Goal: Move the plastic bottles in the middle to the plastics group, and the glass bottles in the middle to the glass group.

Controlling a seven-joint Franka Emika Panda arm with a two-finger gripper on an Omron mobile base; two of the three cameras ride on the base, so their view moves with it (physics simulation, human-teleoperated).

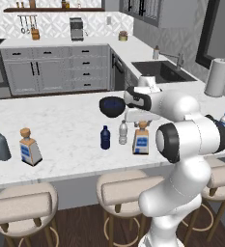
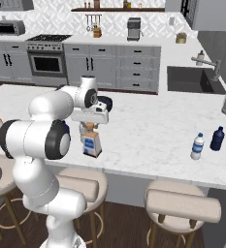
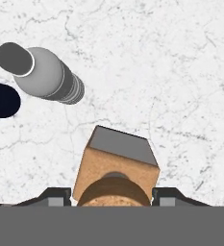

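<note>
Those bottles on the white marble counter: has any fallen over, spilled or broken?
Nothing stands out. The dark navy slim bottle, the clear white-capped slim bottle and the square cork-stoppered glass bottle all stand upright and apart on the marble counter, with no spill.

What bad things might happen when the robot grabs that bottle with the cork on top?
The hand sits over the cork of the square glass bottle, fingers on either side. Gripping only near the top, the bottle might slip or tilt when lifted.

The clear plastic bottle and the dark blue bottle stand close beside it. A swing toward them could knock them over.
</note>
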